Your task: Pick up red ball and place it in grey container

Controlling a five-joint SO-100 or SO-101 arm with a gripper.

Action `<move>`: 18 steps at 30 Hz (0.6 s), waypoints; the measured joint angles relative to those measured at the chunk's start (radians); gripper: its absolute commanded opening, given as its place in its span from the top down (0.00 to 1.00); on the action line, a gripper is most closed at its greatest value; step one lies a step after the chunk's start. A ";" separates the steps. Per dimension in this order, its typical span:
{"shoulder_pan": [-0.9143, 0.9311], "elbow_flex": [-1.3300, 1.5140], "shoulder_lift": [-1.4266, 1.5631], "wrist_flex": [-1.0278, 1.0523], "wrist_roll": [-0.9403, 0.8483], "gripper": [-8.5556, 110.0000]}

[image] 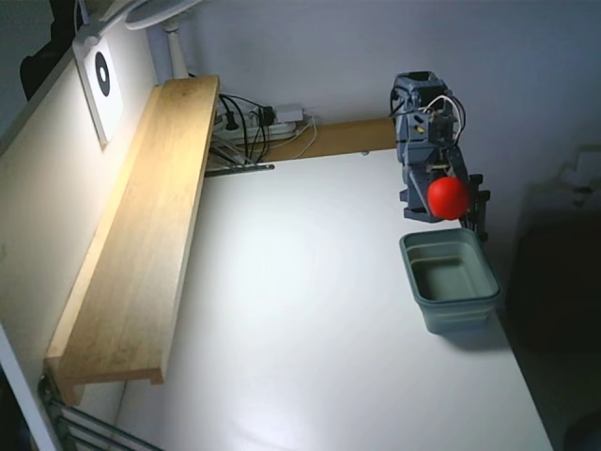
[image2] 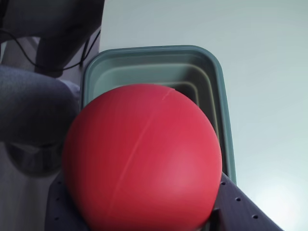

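My gripper [image: 449, 199] clamps the red ball [image: 448, 197] above the grey container's [image: 481, 264] far rim; released here, I judge it could strike the rim and bounce out.

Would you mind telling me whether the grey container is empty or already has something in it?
Empty. In both views the grey container shows a bare floor; the red ball is held above it in the gripper.

No words, brand names or numbers can be read in either view. The only sign is a black ring mark printed on a white card [image: 100, 83], which leans against the wall at about ten o'clock in the fixed view, above the wooden shelf [image: 141, 244].
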 measured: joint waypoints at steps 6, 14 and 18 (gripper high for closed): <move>-0.002 -0.005 -0.044 -0.002 -0.002 0.73; -0.008 -0.083 -0.189 -0.057 0.000 0.73; -0.008 -0.112 -0.238 -0.081 0.000 0.73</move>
